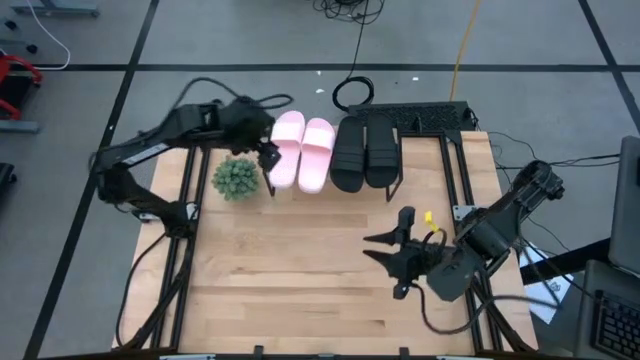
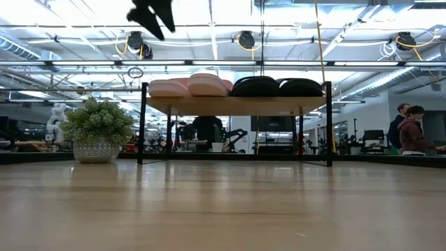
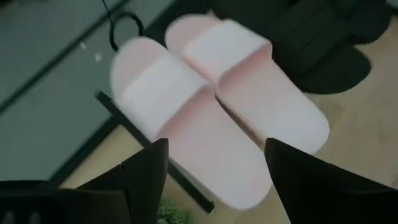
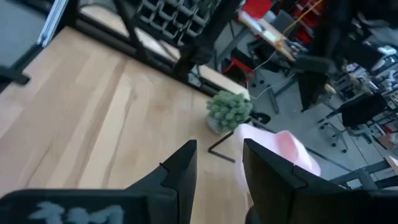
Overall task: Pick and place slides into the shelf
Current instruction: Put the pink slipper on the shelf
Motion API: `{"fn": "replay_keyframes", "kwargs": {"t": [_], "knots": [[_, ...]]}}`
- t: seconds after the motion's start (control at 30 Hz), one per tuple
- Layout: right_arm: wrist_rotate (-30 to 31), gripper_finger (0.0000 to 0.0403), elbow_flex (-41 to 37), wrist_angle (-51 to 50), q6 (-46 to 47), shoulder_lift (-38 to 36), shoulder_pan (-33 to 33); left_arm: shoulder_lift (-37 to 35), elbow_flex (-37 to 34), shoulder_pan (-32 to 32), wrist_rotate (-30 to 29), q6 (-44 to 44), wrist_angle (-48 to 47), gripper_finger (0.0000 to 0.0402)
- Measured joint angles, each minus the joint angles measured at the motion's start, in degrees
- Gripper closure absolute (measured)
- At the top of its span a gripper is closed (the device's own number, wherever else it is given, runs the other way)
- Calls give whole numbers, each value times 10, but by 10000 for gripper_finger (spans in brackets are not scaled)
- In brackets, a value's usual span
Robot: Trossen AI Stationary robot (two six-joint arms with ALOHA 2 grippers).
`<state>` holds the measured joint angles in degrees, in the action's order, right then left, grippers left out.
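Two light pink slides (image 1: 301,150) and two black slides (image 1: 365,152) lie side by side, soles down, on top of the shelf (image 2: 237,104) at the table's far edge. All four also show in the low view: the pink ones (image 2: 188,86) and the black ones (image 2: 275,86). My left gripper (image 1: 268,160) hangs open and empty above the near left end of the pink pair (image 3: 205,118), clear of it, and shows high in the low view (image 2: 155,15). My right gripper (image 1: 383,248) is open and empty over the table's right half.
A small potted plant (image 1: 235,178) stands on the table just left of the shelf, close under my left arm; it also shows in the low view (image 2: 96,131). Bare wooden tabletop (image 1: 300,270) lies in front of the shelf. Black frame rails (image 1: 455,170) run along the table's sides.
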<state>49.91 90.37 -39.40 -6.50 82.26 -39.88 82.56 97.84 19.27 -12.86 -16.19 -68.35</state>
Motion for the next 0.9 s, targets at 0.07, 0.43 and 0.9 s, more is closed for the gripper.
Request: {"fn": "replay_keyframes", "kwargs": {"t": [0.07, 0.43, 0.9], "knots": [[2, 284, 0, 5, 0, -12, 0, -21, -3, -4, -16, 8, 10, 131], [0, 284, 0, 13, -2, -31, 0, 30, -5, 92, 18, 92, 107, 131], [-5, 284, -38, 10, 0, -31, 0, 160, -4, 190, 115, 130, 153, 131]]}}
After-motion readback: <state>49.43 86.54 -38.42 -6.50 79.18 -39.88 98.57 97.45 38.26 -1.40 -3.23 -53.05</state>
